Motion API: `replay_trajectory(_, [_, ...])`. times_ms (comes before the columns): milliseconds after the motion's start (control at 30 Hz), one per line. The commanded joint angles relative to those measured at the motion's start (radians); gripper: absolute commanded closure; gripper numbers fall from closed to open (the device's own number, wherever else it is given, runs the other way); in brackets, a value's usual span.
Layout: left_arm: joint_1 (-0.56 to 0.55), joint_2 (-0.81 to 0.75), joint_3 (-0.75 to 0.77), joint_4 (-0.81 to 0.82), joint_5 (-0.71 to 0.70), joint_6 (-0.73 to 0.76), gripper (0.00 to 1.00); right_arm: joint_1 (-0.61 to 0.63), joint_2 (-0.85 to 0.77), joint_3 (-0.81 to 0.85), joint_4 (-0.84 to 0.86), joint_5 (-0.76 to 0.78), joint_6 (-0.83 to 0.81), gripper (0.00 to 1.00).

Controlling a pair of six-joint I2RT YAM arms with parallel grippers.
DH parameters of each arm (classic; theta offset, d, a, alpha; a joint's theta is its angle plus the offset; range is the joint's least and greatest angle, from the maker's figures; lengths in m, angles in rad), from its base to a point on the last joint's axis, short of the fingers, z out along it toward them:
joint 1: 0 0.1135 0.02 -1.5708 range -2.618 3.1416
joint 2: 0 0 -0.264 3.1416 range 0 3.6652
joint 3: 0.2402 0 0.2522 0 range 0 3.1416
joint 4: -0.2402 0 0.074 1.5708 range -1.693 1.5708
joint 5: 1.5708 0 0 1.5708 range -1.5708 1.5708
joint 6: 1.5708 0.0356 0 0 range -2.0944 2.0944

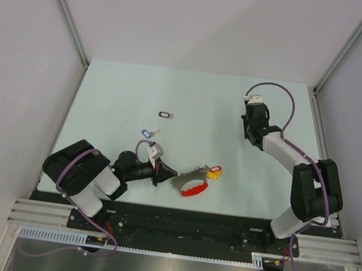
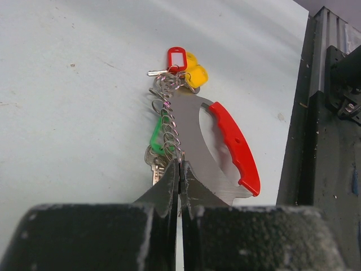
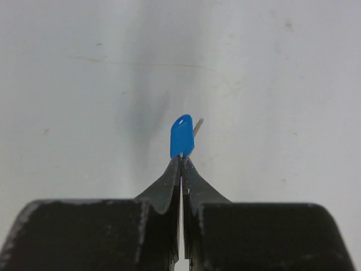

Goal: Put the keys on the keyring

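Keyring [image 1: 195,182]: is held just above the bench [image 1: 120,88] at the lower centre of the top view, just right of the left pincer [image 1: 173,173]. It is a flat silver crescent with a red band along its outer curve.
Keyring tags: in the left wrist view, red and yellow tags sit at the far end and a green one partway down a chain of small rings, with silver keys bunched beneath it.
Left pincer: clenched, its tips pinching the near end of the keyring where the ring chain meets the metal crescent.
Right pincer [image 3: 181,164]: clenched on the held blue key [image 3: 181,137], gripping the lower edge of its tag. A sliver of metal shows behind the tag's upper right.
Right arm [image 1: 283,150]: reaches to the upper right of the top view, well apart from the keyring.
Loose blue key [image 1: 146,133]: on the bench, left of centre, above the left pincer.
Black key [image 1: 164,114]: on the bench above the loose blue key, near it but not touching.
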Motion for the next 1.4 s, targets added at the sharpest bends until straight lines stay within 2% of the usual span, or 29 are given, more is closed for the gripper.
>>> replay_trajectory(0, [0.007,0.005,0.022,0.412,0.011,-0.013,0.99,-0.032,-0.060,0.034,-0.088,0.110,0.090,1.00])
replay_trajectory(233, [0.007,-0.004,0.018,0.412,0.013,-0.013,1.00,0.008,-0.040,-0.014,-0.163,0.060,0.227,0.97])
replay_trajectory(600, [0.008,-0.021,0.010,0.412,0.007,-0.009,1.00,0.255,-0.025,-0.146,-0.078,0.002,0.511,1.00])
replay_trajectory(767, [0.010,-0.022,0.008,0.412,0.008,-0.007,1.00,0.308,0.006,-0.152,-0.042,0.008,0.617,0.98])
replay_trajectory(833, [0.010,-0.022,0.008,0.412,0.008,-0.009,1.00,0.328,0.015,-0.150,-0.024,0.014,0.644,0.93])
replay_trajectory(900, [0.010,-0.018,0.010,0.412,0.008,-0.009,1.00,0.330,0.020,-0.150,-0.010,0.005,0.652,0.84])
replay_trajectory(933, [0.010,-0.019,0.011,0.412,0.011,-0.009,1.00,0.331,0.017,-0.150,-0.007,0.000,0.652,0.74])
replay_trajectory(1067, [0.010,-0.015,0.013,0.412,0.013,-0.010,1.00,0.331,-0.020,-0.149,-0.012,-0.014,0.629,0.60])
replay_trajectory(1200, [0.010,-0.010,0.015,0.412,0.013,-0.013,1.00,0.324,-0.098,-0.150,-0.028,-0.032,0.588,0.50])
replay_trajectory(1367, [0.010,-0.004,0.018,0.412,0.015,-0.016,1.00,0.276,-0.152,-0.160,-0.084,-0.064,0.556,0.48])
